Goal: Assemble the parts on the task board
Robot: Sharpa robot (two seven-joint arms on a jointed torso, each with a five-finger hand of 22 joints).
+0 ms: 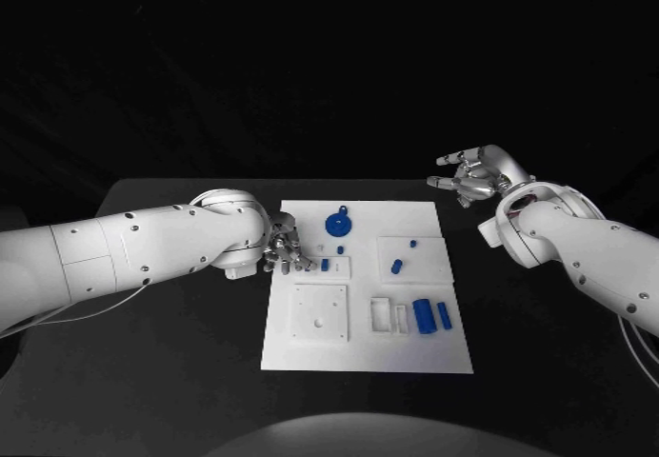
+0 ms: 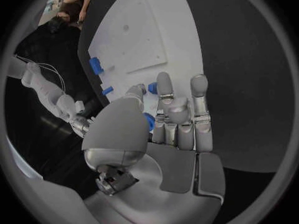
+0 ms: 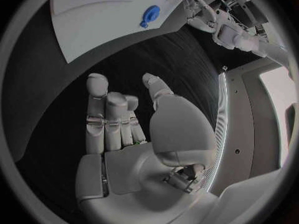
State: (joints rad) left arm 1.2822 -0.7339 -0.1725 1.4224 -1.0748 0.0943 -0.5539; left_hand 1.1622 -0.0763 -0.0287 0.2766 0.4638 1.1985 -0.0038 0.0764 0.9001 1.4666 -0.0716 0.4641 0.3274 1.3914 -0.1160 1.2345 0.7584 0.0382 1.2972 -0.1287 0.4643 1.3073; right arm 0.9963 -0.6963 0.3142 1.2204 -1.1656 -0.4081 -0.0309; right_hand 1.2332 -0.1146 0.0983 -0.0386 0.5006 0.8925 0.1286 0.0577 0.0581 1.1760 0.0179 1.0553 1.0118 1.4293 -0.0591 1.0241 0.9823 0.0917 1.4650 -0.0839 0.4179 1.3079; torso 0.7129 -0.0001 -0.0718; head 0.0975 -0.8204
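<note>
The black table point(image 1: 165, 381) carries everything here, and square in its middle lies the white task board point(image 1: 369, 357), long side running away from the robot so both arms can reach it from either flank.

The left arm point(image 1: 124, 255) comes in low to the board's left edge, and the left hand point(image 1: 285, 246) sits right over that edge. In the left wrist view the fingers point(image 2: 198, 109) stand up side by side above the board, with the thumb folded across, and a small blue part point(image 2: 149, 120) shows between thumb and fingers. Pinched or merely beneath them? I cannot tell.

The right arm point(image 1: 590, 252) is parked well off the board's far right corner, likely to leave the working side free. The right hand point(image 1: 471, 176) hangs over bare table, fingers loosely curled and apart, nothing in it.

On the board, the raised square plate point(image 1: 320, 312) sits near the robot, next to 2 blue blocks point(image 1: 431, 315) lying beside 2 empty white frames, not yet seated. The round blue disc point(image 1: 338, 225) lies toward the far end, and small blue pegs point(image 1: 395, 265) dot the middle, just beside the left hand's fingertips, handy for the next pick.
</note>
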